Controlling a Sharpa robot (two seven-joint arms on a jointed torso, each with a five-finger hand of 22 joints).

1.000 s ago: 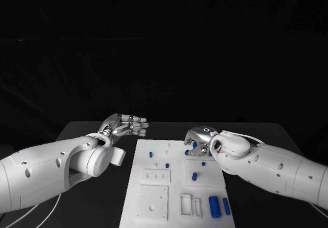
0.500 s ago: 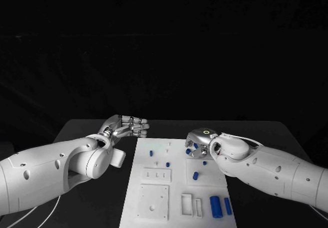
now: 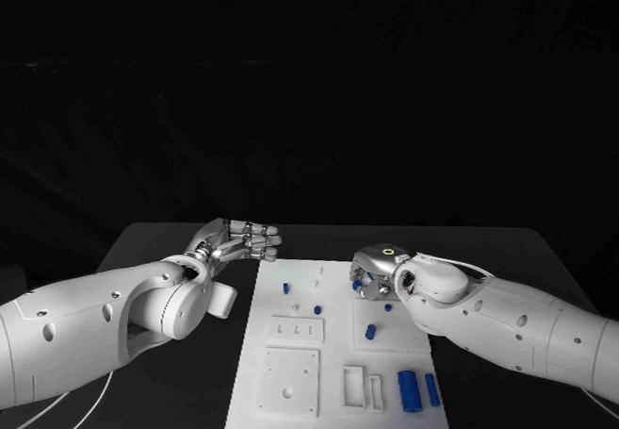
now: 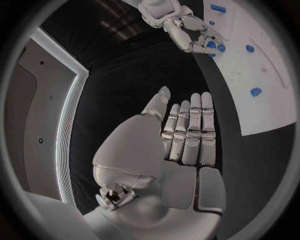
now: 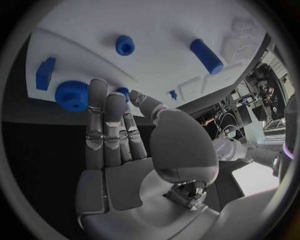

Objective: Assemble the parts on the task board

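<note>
The white task board (image 3: 315,365) lies mid-table with small blue parts standing on it, among them a peg (image 3: 285,289) and two larger cylinders (image 3: 407,390) at its near end. My right hand (image 3: 379,271) hovers over the board's far right corner. Its fingers (image 5: 103,125) curl down toward the thumb by a blue gear (image 5: 72,95), beside a blue block (image 5: 45,73). A small blue piece (image 5: 123,91) shows between finger and thumb; I cannot tell if it is touched. My left hand (image 3: 237,241) stays off the board's far left corner, fingers (image 4: 190,132) straight, holding nothing.
More blue parts stand on the board: a holed stub (image 5: 125,45), a cylinder (image 5: 206,56) and a short peg (image 3: 369,331). White raised blocks and slots (image 3: 290,380) fill the board's near half. Black table (image 3: 148,248) lies on both sides.
My right hand has turned a little and settled slightly lower over the board's far right corner. The left hand has stayed where it was.
</note>
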